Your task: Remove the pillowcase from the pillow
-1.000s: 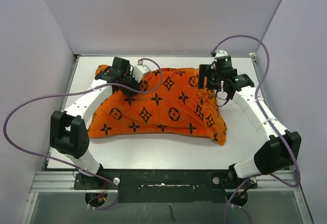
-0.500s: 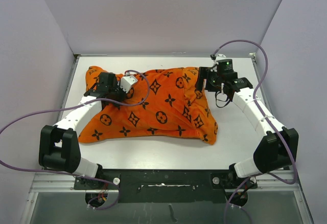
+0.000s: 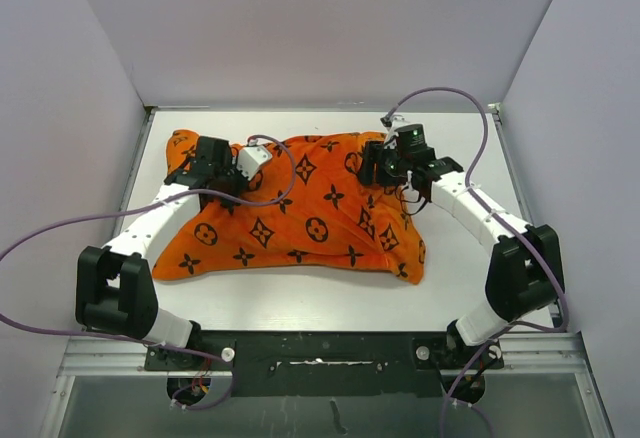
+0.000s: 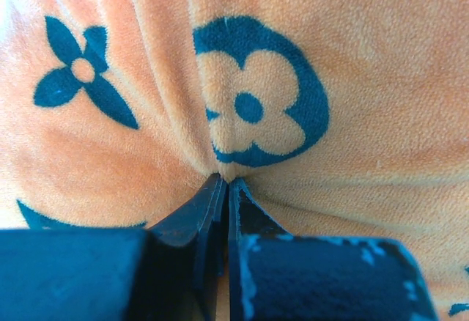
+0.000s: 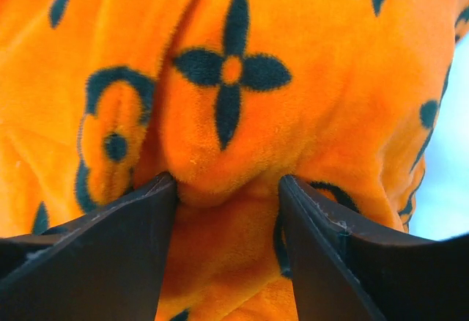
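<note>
Pillowcase (image 3: 300, 213) plush is pinched thinly by the left claw (image 4: 223, 182); the right claw (image 5: 227, 185), spread apart, straddles a bulge. Pulling could slip that pinch.

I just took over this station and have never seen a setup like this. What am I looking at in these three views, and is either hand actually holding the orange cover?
Two white jointed robot arms are bolted at the near edge of a white table. The overhead view looks down from behind them. The other two views come from a camera on each wrist, with dark fingers at the bottom.

On the table lies a cushion inside the orange pillowcase printed with black motifs. No white pillow shows yet.

The left hand sits near the far left corner. Its wrist view shows the left hand pinched shut on a gathered fold of fabric.

The right hand is at the far right. Its fingers are spread apart with a bulge of fabric between them, so it looks open, not yet clamped.
</note>
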Available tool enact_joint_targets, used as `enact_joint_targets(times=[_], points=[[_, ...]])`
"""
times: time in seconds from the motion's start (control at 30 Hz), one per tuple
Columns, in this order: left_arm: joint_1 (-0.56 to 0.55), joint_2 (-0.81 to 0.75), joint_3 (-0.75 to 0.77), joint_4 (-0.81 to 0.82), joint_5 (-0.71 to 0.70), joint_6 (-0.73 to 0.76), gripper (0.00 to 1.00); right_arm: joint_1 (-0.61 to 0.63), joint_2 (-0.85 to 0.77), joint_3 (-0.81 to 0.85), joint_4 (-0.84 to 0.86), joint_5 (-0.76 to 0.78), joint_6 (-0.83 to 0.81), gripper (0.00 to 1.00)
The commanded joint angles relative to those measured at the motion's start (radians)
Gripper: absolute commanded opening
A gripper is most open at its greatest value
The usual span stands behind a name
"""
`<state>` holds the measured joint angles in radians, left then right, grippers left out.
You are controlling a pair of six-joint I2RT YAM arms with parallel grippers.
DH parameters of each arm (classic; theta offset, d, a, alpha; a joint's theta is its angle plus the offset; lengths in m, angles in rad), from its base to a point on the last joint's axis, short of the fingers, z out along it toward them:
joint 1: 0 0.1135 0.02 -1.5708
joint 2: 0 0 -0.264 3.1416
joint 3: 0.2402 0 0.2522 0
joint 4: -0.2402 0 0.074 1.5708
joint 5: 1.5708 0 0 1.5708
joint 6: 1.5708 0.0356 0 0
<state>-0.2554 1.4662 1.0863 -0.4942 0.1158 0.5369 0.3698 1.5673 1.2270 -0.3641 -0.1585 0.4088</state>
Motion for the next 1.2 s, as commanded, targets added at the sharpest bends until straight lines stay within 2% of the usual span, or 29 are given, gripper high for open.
enact_joint_targets(times=[0.0,0.03,0.13,0.17,0.23,0.37,0.53,0.67,0.73,0.87,1.03,1.1,1.17], points=[[-0.006,-0.007,0.078,-0.128,-0.058,0.035,0.0,-0.033,-0.019,-0.057,0.052,0.016,0.002,0.51],[-0.01,-0.007,0.108,-0.145,-0.054,0.038,0.09,-0.046,-0.026,-0.071,0.051,0.018,-0.002,0.46],[-0.05,0.009,0.255,-0.235,-0.006,0.01,0.53,-0.072,-0.051,-0.103,0.05,0.025,-0.019,0.28],[-0.075,0.019,0.311,-0.261,0.008,-0.005,0.61,-0.075,-0.059,-0.112,0.053,0.026,-0.026,0.23],[-0.138,0.052,0.429,-0.292,0.027,-0.042,0.67,-0.077,-0.073,-0.122,0.059,0.022,-0.038,0.15],[-0.276,0.178,0.646,-0.299,0.064,-0.139,0.7,-0.086,-0.101,-0.15,0.088,-0.013,-0.03,0.08],[-0.417,0.471,0.954,-0.335,0.073,-0.236,0.71,-0.121,-0.126,-0.177,0.125,-0.079,0.018,0.05],[-0.45,0.678,1.184,-0.41,0.062,-0.387,0.73,-0.13,-0.148,-0.2,0.138,-0.111,0.052,0.02],[-0.449,0.734,1.239,-0.43,0.072,-0.455,0.74,-0.132,-0.163,-0.219,0.148,-0.128,0.074,0.01],[-0.454,0.722,1.149,-0.357,0.096,-0.536,0.75,-0.129,-0.194,-0.258,0.161,-0.141,0.11,0.0],[-0.479,0.654,0.982,-0.235,0.104,-0.552,0.72,-0.131,-0.203,-0.282,0.153,-0.133,0.112,0.0],[-0.482,0.649,0.96,-0.234,0.095,-0.544,0.63,-0.132,-0.204,-0.284,0.144,-0.123,0.111,0.0],[-0.481,0.634,0.92,-0.225,0.048,-0.525,0.42,-0.135,-0.204,-0.284,0.128,-0.104,0.111,0.0]])
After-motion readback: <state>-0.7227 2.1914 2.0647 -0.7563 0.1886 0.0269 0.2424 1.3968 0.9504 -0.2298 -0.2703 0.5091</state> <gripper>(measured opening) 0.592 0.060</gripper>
